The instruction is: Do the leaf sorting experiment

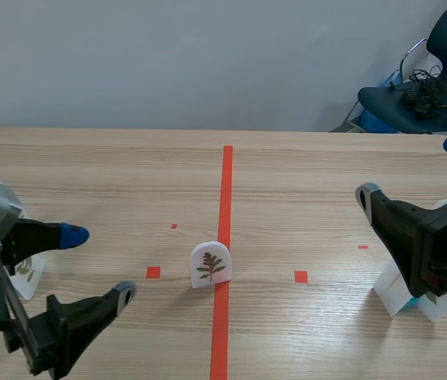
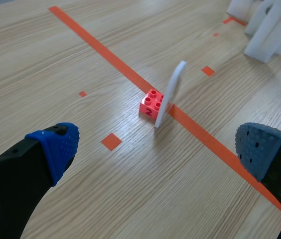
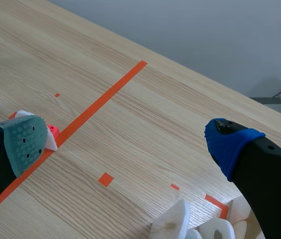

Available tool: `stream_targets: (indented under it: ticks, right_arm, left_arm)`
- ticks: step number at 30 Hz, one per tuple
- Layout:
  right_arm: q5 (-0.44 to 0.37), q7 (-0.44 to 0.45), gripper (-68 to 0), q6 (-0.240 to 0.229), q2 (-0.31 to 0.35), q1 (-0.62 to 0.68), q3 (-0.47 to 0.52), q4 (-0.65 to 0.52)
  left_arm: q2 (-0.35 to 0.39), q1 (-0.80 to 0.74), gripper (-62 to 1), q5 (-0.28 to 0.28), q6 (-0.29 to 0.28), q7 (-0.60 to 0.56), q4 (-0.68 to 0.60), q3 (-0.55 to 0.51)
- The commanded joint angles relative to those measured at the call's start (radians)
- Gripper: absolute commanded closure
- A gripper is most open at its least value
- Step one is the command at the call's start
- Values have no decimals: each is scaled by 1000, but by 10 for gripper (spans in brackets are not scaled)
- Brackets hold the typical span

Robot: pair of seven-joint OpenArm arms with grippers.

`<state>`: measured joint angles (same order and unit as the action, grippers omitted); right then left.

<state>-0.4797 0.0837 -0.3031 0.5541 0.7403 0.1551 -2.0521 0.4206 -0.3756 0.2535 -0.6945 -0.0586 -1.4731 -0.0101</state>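
A white arched card with a brown leaf (image 1: 210, 265) stands upright on the orange-red centre line. In the left wrist view the leaf card (image 2: 173, 92) shows edge-on, held up by a small red brick (image 2: 151, 104) at its foot. My left gripper (image 1: 99, 264) is open low at the near left, well short of the card; in its own view the left gripper (image 2: 158, 147) has nothing between its fingers. My right gripper (image 3: 128, 144) is open too, and the card (image 3: 36, 130) shows partly behind its left pad. In the scene view the right gripper (image 1: 398, 226) hangs at the right.
A second leaf card (image 1: 27, 277) stands at the left behind my left arm. Several white cards (image 1: 414, 297) cluster under my right gripper, also seen as white cards (image 3: 173, 224) and white pieces (image 2: 265, 30). A chair with cables (image 1: 433, 79) is beyond the far right table edge.
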Motion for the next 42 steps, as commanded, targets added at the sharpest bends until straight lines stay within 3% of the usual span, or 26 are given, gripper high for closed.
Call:
stream_targets:
  ticks: [1, 3, 8, 11, 13, 20, 27, 32, 38, 42]
  right_arm:
    - [-7, 11, -679, 4, 0, -14, 3, 0]
    - [-7, 11, -679, 4, 0, -14, 3, 0]
    - [-7, 11, -679, 4, 0, -14, 3, 0]
    - [-7, 11, -679, 4, 0, -14, 3, 0]
    - [-7, 11, -679, 4, 0, -14, 3, 0]
    - [-7, 11, -679, 4, 0, -15, 3, 0]
    - [-7, 11, -679, 4, 0, -15, 3, 0]
    - [-7, 11, -679, 4, 0, -15, 3, 0]
    - [-7, 11, -679, 4, 0, -14, 3, 0]
    - [-7, 11, -679, 4, 0, -14, 3, 0]
  left_arm:
    - [-7, 42, -623, -32, -2, -52, 10, 37]
    - [-8, 93, -623, -92, 7, -97, 69, 103]
    - [-51, 211, -623, -203, 105, -138, 198, 229]
    - [-92, 269, -623, -230, 110, -175, 269, 281]
    - [-123, 300, -623, -252, 143, -181, 313, 311]
    - [-211, 375, -623, -252, 253, -219, 432, 387]
    - [-260, 429, -446, -259, 340, -222, 508, 435]
    - [-259, 428, -262, -259, 341, -232, 515, 449]
    - [-259, 425, -89, -259, 341, -238, 514, 449]
    - [-244, 394, -40, -257, 341, -222, 462, 443]
